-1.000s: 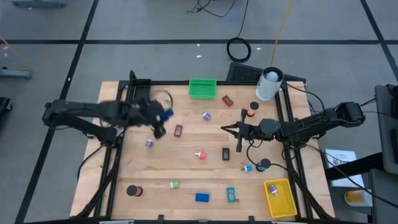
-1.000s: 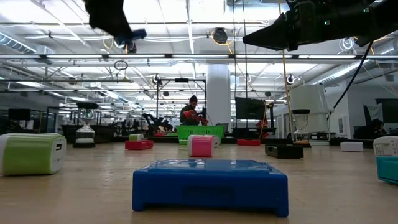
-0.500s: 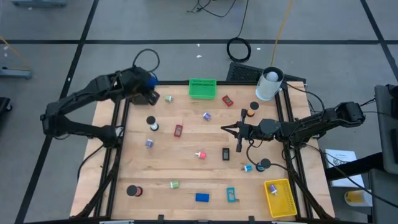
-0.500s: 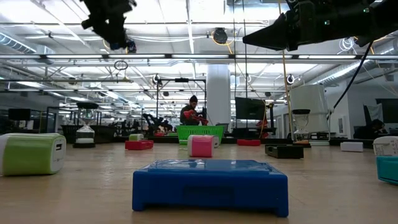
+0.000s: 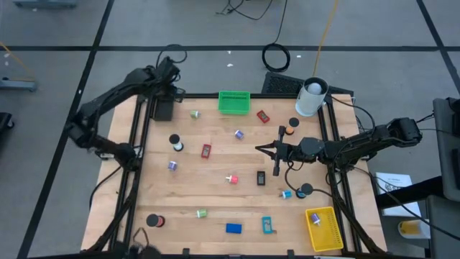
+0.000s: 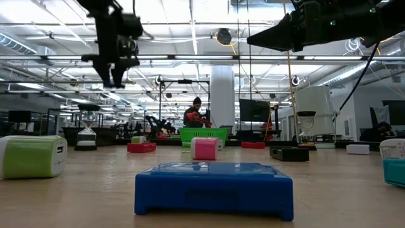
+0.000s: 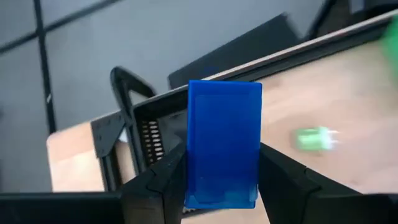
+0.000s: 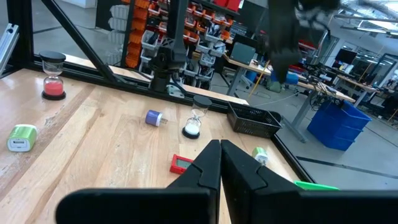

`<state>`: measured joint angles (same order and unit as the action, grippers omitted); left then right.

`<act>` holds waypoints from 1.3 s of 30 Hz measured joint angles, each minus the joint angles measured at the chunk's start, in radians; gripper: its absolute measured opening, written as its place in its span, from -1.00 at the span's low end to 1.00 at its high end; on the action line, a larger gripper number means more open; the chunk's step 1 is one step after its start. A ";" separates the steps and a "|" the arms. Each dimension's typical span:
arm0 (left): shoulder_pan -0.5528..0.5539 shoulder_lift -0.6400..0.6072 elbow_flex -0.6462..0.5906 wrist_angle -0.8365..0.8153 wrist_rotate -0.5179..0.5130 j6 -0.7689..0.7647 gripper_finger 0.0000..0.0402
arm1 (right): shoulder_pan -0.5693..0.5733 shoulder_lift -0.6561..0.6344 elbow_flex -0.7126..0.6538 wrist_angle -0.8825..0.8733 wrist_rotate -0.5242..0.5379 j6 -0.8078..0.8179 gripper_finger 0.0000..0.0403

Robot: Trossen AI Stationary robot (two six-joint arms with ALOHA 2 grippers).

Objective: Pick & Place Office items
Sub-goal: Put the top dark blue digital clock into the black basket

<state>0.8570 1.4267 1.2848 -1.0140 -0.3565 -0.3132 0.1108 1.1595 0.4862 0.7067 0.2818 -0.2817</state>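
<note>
The left tool (image 7: pixel 221 186) grips a blue rectangular block (image 7: pixel 224 149) between its two fingers, upright, above the far left corner of the wooden surface (image 5: pixel 215 183), over the black bin (image 5: pixel 164 109). A small green charger (image 5: pixel 195 114) lies on the surface just beside that bin, between it and the green bin (image 5: pixel 233 101). The right tool (image 5: pixel 260 149) is clenched with nothing in it and hangs over the right half of the surface, near an orange-topped item (image 5: pixel 288 131). Other office items lie scattered: a red block (image 5: pixel 206 151), a pink charger (image 5: pixel 232 179), another blue block (image 5: pixel 233 229) at the near edge, and a black-capped hourglass (image 5: pixel 153 220). A yellow bin (image 5: pixel 324 229) sits at the near right corner.
</note>
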 joint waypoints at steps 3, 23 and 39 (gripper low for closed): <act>0.064 0.070 0.001 0.020 0.000 0.004 -0.16 | 0.000 0.000 0.000 0.000 0.000 0.000 -0.98; 0.222 0.147 -0.188 0.198 0.084 -0.033 -0.16 | 0.000 0.000 0.000 0.000 0.000 0.000 -0.98; 0.216 0.248 -0.229 0.313 0.146 -0.059 -0.16 | 0.000 0.000 0.000 0.000 0.000 0.002 -0.98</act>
<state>1.0731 1.6745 1.0561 -0.7010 -0.2108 -0.3725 0.1108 1.1595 0.4862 0.7067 0.2821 -0.2802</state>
